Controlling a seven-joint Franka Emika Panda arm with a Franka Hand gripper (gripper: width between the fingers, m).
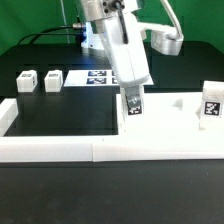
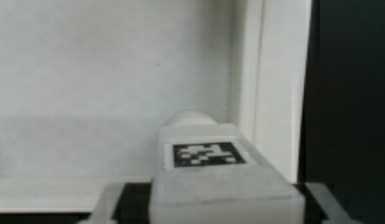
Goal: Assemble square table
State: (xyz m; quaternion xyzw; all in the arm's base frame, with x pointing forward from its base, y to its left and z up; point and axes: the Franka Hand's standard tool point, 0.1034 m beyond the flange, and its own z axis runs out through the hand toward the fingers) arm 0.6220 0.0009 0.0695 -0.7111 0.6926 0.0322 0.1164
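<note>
Now the fingers [image 2: 120,202] pinch a leg post [image 2: 207,160], tabletop [image 2: 82,90] beneath them; a tilted grip could seat it crooked.

A black bench [image 1: 60,118] carries everything in view. A long low white border wall [image 1: 60,152] runs across its middle and turns back at the exterior view's left end. Farther back the marker board [image 1: 100,77] lies flat on the bench, its black-and-white tags facing up. The background beyond is green.
</note>
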